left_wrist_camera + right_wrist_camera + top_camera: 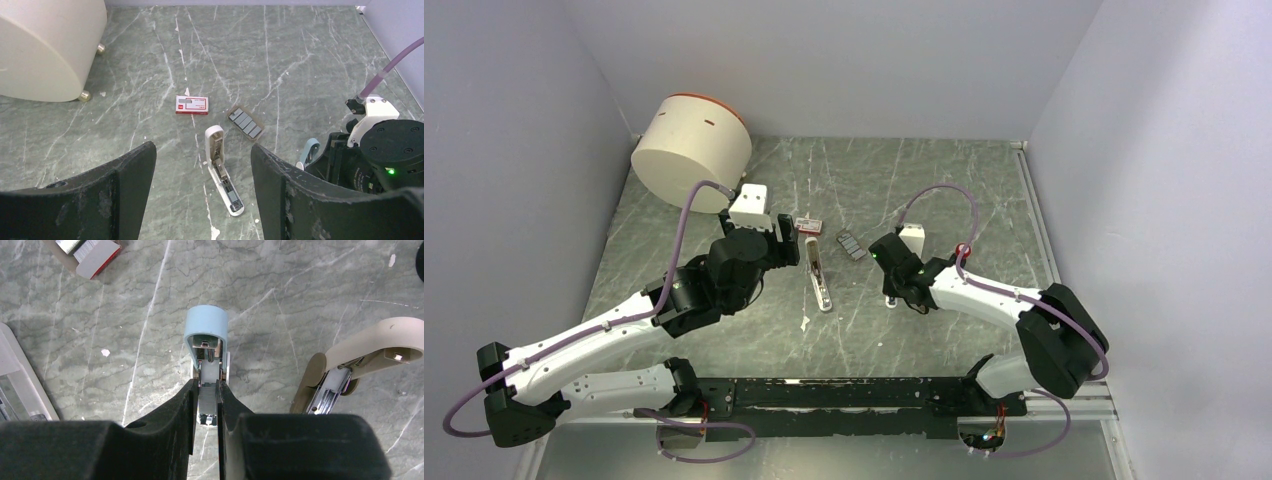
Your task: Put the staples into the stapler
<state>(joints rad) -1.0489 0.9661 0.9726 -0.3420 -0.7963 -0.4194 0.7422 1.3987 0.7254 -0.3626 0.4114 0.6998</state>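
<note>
Your left claw (202, 152) gapes wide, holding nothing, near the opened stapler (220, 167) in the middle of the worktop (944, 190), the staples (191, 105) just beyond toward the far edge, while your right claw (207, 390) is clamped on a blue stapler (206, 325).

white links (594, 345) | black joints (734, 265) | purple cables (686, 210) | green LED (390, 171)

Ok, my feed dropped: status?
Left hand open, empty. Right hand shut on blue stapler. White stapler open on table, staples box apart. Nothing between them.
</note>
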